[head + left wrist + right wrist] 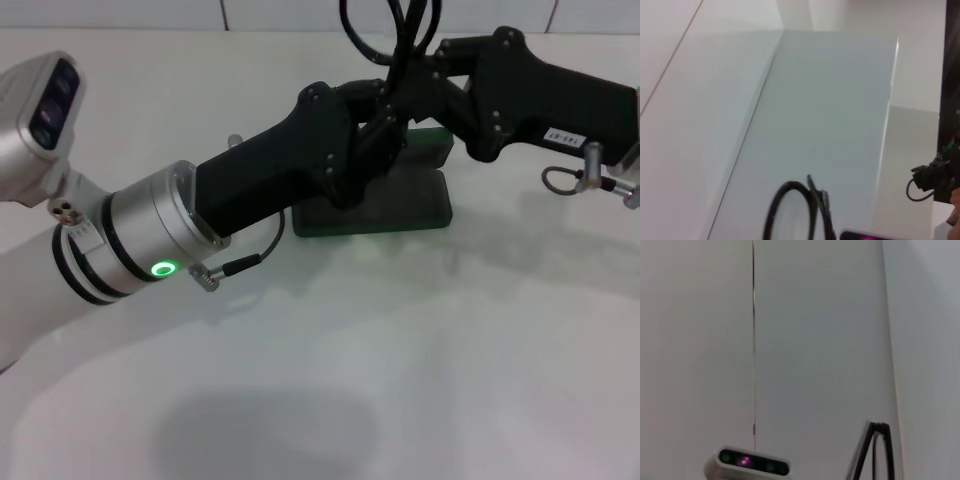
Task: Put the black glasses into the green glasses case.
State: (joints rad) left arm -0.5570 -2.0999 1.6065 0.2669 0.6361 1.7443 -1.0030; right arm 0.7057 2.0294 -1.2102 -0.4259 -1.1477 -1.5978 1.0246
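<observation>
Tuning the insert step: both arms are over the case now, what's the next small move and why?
Probably lower slowly. Both claws, left and right, meet above the green case, and both wrist views show the glasses held up off the table. Whether the case lies open under them is hidden, so check that first.

Matt green glasses case (400, 205); smooth white table (400, 350)

Dark green case (400, 215), black glasses (797, 210)
</observation>
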